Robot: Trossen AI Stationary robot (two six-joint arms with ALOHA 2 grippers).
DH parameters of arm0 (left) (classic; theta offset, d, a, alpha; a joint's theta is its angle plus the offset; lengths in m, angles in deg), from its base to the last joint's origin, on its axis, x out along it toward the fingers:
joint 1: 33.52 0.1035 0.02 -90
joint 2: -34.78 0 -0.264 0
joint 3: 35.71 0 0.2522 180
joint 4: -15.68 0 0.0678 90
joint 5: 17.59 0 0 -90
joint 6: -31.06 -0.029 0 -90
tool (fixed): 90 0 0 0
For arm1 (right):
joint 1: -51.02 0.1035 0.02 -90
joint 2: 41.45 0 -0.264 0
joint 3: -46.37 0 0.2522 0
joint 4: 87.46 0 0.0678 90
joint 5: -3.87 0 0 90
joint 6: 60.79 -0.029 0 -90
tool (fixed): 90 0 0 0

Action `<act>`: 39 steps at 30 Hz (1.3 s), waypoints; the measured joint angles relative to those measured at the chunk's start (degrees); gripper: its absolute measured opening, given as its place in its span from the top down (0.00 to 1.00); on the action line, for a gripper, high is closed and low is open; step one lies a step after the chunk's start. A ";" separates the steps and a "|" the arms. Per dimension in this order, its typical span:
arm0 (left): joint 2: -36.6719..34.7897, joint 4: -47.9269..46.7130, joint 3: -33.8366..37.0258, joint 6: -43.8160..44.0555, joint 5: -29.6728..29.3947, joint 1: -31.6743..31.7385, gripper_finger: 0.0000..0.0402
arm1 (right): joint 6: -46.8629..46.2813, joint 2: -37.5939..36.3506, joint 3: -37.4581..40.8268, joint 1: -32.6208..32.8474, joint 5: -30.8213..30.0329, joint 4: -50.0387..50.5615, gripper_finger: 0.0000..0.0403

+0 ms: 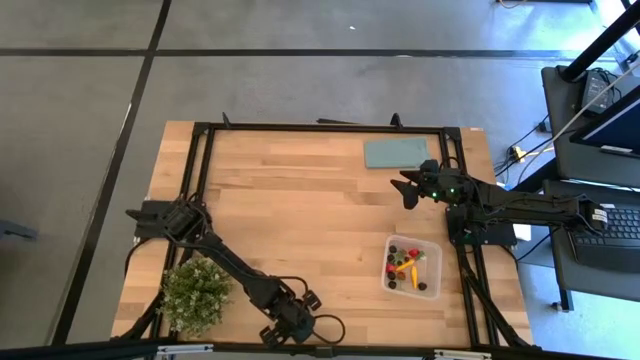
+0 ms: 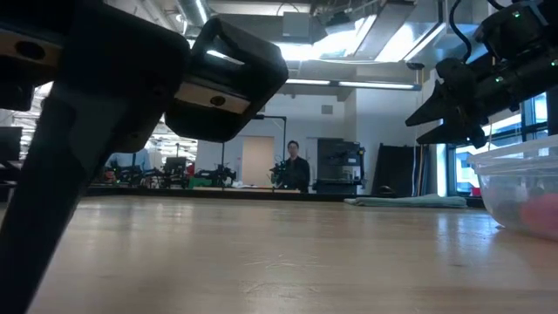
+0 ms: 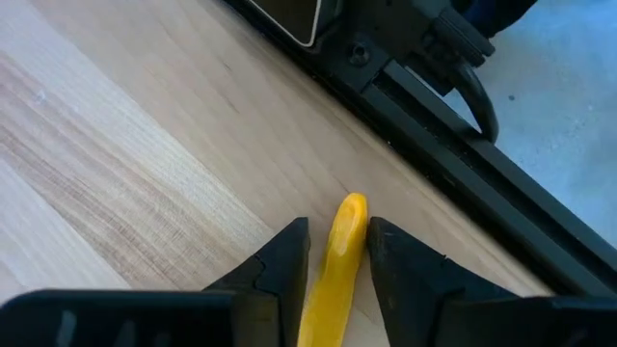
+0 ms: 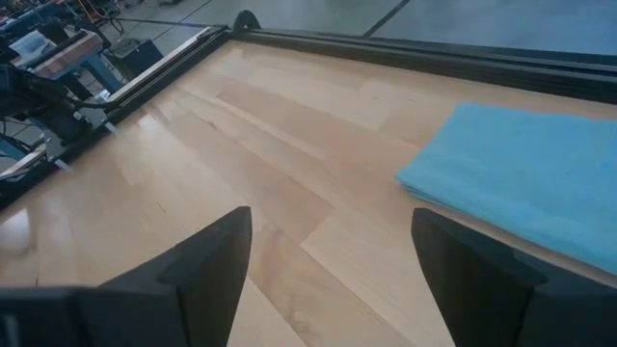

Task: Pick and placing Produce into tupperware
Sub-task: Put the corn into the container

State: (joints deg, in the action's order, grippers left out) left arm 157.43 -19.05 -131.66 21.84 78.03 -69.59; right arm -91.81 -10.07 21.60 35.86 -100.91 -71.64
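My left gripper (image 3: 337, 231) is at the table's near edge (image 1: 298, 322), closing on a short yellow stick of produce (image 3: 339, 255). The clear tupperware (image 1: 412, 267) stands on the wood at the right and holds red, dark and orange-yellow pieces (image 1: 404, 266). In the low view its wall (image 2: 523, 187) shows at the right. My right gripper (image 1: 408, 190) hangs open above the table's far right part, near a teal slab (image 1: 395, 152), with nothing between its fingers (image 4: 202, 270). My left gripper has the yellow stick's two long sides (image 3: 333, 265) between its two fingers, not yet pinched. The fingers slant down toward the table's near edge and lie along the stick. The stick's rounded free end (image 3: 353, 206) juts past the fingertips toward the wood; whether it touches the table I cannot tell.
A bushy green potted plant (image 1: 195, 293) stands at the near left, close to my left arm. A black frame rail (image 3: 453, 154) runs just beyond the yellow stick along the table's near edge. Bare wood lies across the table's middle (image 1: 300, 210).
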 joint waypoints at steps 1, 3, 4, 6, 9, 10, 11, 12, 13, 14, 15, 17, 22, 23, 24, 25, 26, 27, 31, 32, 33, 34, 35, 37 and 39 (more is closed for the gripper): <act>0.00 -0.08 -0.01 0.01 -0.02 -0.01 0.75 | 0.00 0.00 0.00 0.00 0.00 0.00 0.29; 0.00 -0.38 -0.02 0.06 -0.08 0.00 0.79 | 0.00 0.00 0.00 0.00 0.00 0.00 0.29; 0.00 -0.44 -0.02 0.10 -0.12 0.00 0.81 | 0.00 0.00 0.00 0.00 0.00 0.00 0.29; 0.00 -0.46 -0.02 0.10 -0.29 0.00 0.86 | 0.00 -0.02 0.00 0.00 0.00 0.01 0.29; 0.00 -0.46 -0.02 0.10 -0.32 0.00 0.93 | 0.00 -0.01 0.00 0.00 0.00 0.01 0.29; 0.00 -0.46 -0.02 0.10 -0.31 0.00 0.96 | 0.00 0.00 0.00 0.00 0.00 0.00 0.29; 0.00 -0.47 -0.02 0.10 -0.31 0.00 0.97 | -0.04 -0.01 0.00 0.00 0.00 0.02 0.29; 0.00 -0.48 -0.02 0.10 -0.35 0.03 0.98 | -0.11 0.00 0.00 0.00 0.00 0.02 0.29; 0.00 -0.51 -0.02 0.10 -0.38 0.15 0.98 | -0.11 0.00 0.00 0.00 0.00 0.02 0.29; -0.03 -0.54 -0.02 0.10 -0.31 0.41 0.98 | -0.16 -0.01 0.00 0.00 0.00 0.01 0.29; -0.28 -0.73 0.00 0.10 -0.21 0.59 0.98 | -0.24 0.00 0.00 0.00 0.00 0.01 0.29; -0.63 -1.75 -0.02 0.13 -0.04 1.25 0.98 | -0.28 -0.01 0.00 0.00 0.00 0.01 0.29; -3.27 -9.64 -2.51 -0.24 -2.38 4.92 0.98 | -0.31 0.00 0.00 0.02 0.02 -0.01 0.29; -4.43 -10.66 -3.19 -0.29 -3.42 5.86 0.98 | -0.31 -0.01 0.00 0.02 0.02 -0.13 0.29; -5.43 -11.33 -3.99 -0.32 -4.31 6.87 0.98 | -0.38 -0.02 0.00 0.02 0.01 -0.25 0.29; -6.06 -10.89 -4.93 -0.34 -4.67 8.07 0.98 | -0.59 -0.02 0.00 0.02 0.02 -0.27 0.29; -6.53 -10.35 -5.76 -0.52 -4.86 9.25 0.99 | -1.07 0.00 0.00 0.02 0.02 -0.49 0.29; -6.82 -10.73 -6.53 -1.08 -4.82 10.47 0.99 | -1.68 0.00 0.00 0.02 0.02 -0.94 0.29; -6.98 -7.93 -11.66 -4.06 -5.09 15.75 0.99 | -3.20 -0.02 0.00 0.02 0.03 -1.05 0.29; -7.07 -6.19 -12.83 -4.70 -5.05 17.01 0.99 | -3.28 -0.02 0.00 0.02 0.30 -1.04 0.29; -7.10 -4.16 -13.72 -5.32 -4.80 18.20 0.99 | -3.22 -0.02 0.00 0.02 0.48 -1.02 0.29; -7.10 -2.05 -14.34 -6.18 -4.43 19.39 0.99 | -3.06 -0.02 0.00 0.02 0.60 -1.03 0.29; -7.10 0.43 -14.76 -6.79 -3.80 20.53 0.99 | -2.99 -0.02 0.00 0.02 0.99 -1.03 0.29; -7.08 6.69 -15.41 -7.40 -1.22 22.92 0.99 | -2.98 -0.02 0.00 0.02 1.05 -1.01 0.29; -7.10 15.24 -15.69 -5.80 2.53 25.05 0.99 | -2.99 -0.02 0.00 0.02 1.07 -1.01 0.29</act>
State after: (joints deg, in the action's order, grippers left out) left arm 150.33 -3.80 -147.35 16.04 80.56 -44.54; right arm -94.80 -10.10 21.60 35.88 -99.84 -72.65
